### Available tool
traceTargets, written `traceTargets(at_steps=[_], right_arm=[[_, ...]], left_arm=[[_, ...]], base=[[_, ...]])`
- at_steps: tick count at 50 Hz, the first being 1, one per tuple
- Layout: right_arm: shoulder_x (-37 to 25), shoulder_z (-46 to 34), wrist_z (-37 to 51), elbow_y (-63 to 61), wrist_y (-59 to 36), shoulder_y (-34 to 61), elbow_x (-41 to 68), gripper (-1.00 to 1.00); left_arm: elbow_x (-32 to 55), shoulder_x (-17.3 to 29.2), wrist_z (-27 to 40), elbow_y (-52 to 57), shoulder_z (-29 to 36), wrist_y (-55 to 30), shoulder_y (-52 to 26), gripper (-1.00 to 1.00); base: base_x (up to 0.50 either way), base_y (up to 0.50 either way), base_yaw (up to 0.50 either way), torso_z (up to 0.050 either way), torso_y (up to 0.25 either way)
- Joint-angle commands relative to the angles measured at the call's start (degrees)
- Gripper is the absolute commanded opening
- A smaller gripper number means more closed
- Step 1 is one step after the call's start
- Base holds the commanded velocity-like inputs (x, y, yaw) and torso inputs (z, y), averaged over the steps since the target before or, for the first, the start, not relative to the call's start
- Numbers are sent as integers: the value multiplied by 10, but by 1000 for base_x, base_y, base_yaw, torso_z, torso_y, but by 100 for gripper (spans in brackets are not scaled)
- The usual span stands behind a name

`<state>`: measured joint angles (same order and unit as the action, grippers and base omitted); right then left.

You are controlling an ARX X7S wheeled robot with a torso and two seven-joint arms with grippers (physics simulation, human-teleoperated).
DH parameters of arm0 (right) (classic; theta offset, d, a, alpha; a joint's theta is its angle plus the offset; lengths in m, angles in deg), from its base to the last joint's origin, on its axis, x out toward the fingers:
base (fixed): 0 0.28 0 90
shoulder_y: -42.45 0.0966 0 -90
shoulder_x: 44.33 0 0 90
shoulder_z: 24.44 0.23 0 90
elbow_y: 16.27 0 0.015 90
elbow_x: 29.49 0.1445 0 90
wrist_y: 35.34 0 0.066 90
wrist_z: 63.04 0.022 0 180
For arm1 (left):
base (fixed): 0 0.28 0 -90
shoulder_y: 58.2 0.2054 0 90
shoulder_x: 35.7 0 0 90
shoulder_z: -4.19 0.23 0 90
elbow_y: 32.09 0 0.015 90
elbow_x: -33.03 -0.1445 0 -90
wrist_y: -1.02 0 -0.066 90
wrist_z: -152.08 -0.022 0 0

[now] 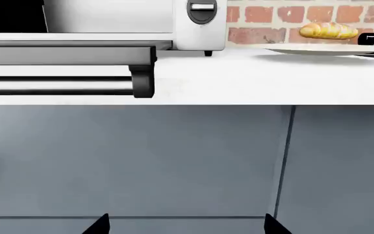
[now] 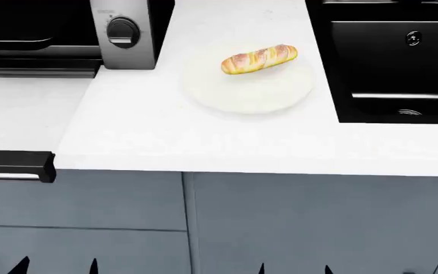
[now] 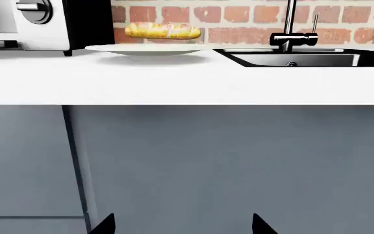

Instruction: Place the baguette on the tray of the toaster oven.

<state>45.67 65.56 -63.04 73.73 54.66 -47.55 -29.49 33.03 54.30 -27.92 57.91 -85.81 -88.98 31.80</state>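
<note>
1. While both arms hang low in front of the grey cabinet doors [image 2: 280, 222], neither has come up to the counter [image 2: 166, 131]; I judge the task not yet begun.
2. Only the dark fingertips of the left claw [image 1: 185, 225] and the right claw [image 3: 181, 224] show at the edge of their wrist views. On each the tips stand well apart with nothing between them, so both are wide open and empty.
3. On the counter, the baguette [image 2: 259, 59] lies on its side on a round white plate [image 2: 234, 94], towards the plate's far edge, between the oven [image 2: 124, 34] and the black sink [image 2: 394, 68]. Resting on the plate keeps it off the worktop and easy to reach from above.
4. From the right claw, the baguette [image 3: 162, 30] is up and well forward, past the counter edge. From the left claw it [image 1: 328, 30] is farther off, to that claw's right.
5. Left of the plate, the oven's door [image 1: 66, 54] hangs open and level, its handle [image 1: 57, 85] out front, which leaves the cavity free. The tray is not clearly in view.
6. Since the right arm is nearer the loaf, it seems the likelier one to lift and reach.
</note>
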Motion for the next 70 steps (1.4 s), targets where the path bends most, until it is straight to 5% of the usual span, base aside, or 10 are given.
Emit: traceTargets(at_steps=[1,32,57,70], right_arm=[[-9,-14,9,-1,-1,0,7,100],[-42,-48,44,4,-12,6,66,100],[-56,-63,65,2,-5,4,84,100],[-65,-72,76,2,-3,7,87,100]], left_arm=[[20,8,7,1,7,-6,-1,100],[39,46,59,9,47,2,2,100],[45,61,84,8,67,0,-1,100],[40,66,100,4,77,3,-5,100]], base=[[0,0,0,0,0],[0,14,0,0,0],[129,500,0,0,0],[8,21,0,0,0]])
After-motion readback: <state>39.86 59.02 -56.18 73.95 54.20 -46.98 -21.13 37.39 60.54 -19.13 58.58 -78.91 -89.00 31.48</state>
